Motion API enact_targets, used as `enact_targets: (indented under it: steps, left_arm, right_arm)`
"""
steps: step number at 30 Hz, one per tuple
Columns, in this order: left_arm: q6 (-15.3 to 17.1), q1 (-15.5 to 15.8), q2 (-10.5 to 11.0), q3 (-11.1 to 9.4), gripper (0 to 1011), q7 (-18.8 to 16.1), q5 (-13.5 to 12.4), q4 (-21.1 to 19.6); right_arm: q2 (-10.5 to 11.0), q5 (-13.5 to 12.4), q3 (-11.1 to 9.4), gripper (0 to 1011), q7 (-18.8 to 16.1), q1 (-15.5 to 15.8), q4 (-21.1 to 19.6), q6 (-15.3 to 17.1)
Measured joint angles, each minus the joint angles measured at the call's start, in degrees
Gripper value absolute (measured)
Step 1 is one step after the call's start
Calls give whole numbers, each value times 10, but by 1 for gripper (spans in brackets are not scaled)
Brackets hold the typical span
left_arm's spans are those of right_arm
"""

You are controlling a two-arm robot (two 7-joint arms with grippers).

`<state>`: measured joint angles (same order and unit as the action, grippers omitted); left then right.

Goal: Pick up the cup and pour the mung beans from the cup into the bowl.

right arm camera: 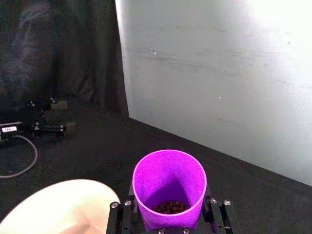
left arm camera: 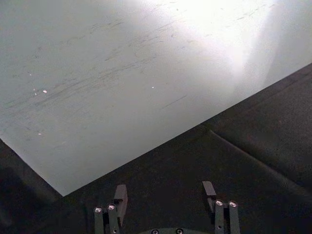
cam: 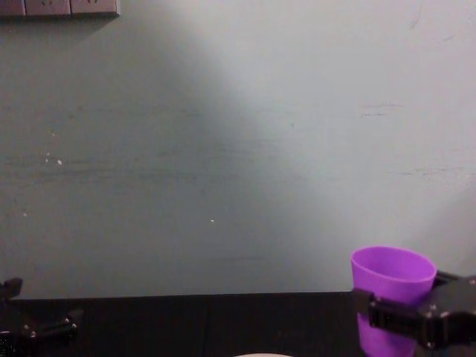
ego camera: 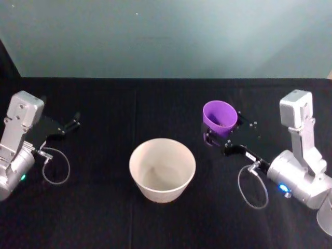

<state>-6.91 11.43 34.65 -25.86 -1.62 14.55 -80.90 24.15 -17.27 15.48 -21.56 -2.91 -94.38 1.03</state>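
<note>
While fingers of right gripper (ego camera: pixel 222 129) hold cup (ego camera: pixel 220 115) of mung beans (right arm camera: pixel 169 207) near bowl (ego camera: pixel 161 189), left gripper (ego camera: pixel 70 124) idles, fingers wide

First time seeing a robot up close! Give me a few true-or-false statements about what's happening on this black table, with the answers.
1. The small bright purple plastic cup sits between the right gripper's shut jaws. True.
2. The cup is tipped over the pale round bowl. False: it stands upright, off to the bowl's right.
3. Tiny brown mung beans lie at the cup's bottom. True.
4. The bowl already holds beans. False: its inside looks bare.
5. The left gripper steadies the bowl. False: it is parked at the left of the black table, jaws open, apart from the bowl.
</note>
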Motion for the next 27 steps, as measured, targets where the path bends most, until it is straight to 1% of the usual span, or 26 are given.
enact_targets:
  steps: [5, 27]
  left_arm:
    - [0, 0, 0, 0, 1000, 0, 0, 0]
    - [0, 0, 0, 0, 1000, 0, 0, 0]
  right_arm:
    - [4, -13, 0, 721, -4, -9, -11, 30]
    - [4, -11, 0, 721, -4, -8, -10, 24]
